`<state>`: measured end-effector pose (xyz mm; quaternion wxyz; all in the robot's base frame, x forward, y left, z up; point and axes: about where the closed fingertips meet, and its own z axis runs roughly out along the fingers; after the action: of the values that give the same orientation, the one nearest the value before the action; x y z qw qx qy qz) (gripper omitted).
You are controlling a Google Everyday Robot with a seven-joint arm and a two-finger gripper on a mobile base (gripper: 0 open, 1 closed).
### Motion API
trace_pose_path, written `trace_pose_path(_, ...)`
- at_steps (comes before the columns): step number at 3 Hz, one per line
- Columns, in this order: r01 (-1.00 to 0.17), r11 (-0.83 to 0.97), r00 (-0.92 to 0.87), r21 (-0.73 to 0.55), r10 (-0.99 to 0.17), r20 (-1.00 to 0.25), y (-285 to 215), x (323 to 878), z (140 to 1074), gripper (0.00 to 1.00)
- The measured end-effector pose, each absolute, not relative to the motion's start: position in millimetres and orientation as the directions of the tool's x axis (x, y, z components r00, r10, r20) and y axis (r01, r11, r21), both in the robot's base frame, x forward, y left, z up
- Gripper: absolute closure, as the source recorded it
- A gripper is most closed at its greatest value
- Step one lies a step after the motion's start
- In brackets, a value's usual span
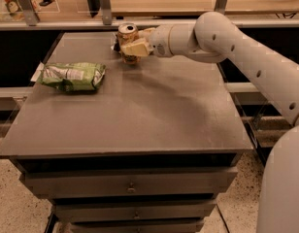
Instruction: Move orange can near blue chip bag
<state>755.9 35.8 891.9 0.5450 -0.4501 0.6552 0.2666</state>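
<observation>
- The gripper (127, 47) is seen at the far edge of the table (140, 115), a little left of the middle, reached in from the right by the white arm (227, 38).
- The orange can (126, 31) is pinched between the gripper's cream fingers (136, 47), one of which is laid across the can's front.
- The can is held roughly upright, its silver top left uncovered above the fingers.
- A shadow is cast on the table right below the can; whether the can's base is touching the surface cannot be told.
- A small dark shape (114, 45) is glimpsed just left of the can, mostly hidden by it and the gripper; whether it is the blue chip bag cannot be told.
- The light green chip bag (72, 75) is laid flat on the left side of the table, well apart from the can and nearer the front.
- Drawers (127, 186) are seen stacked beneath the tabletop.
- A wooden ledge with metal uprights (107, 6) is seen behind the table.
</observation>
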Motion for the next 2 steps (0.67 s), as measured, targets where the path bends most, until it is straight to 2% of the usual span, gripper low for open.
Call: trace_pose_path(2,-0.873,0.472,-0.014,-0.125,-0.279,-0.96,34.1,760.6,888.5,1.0)
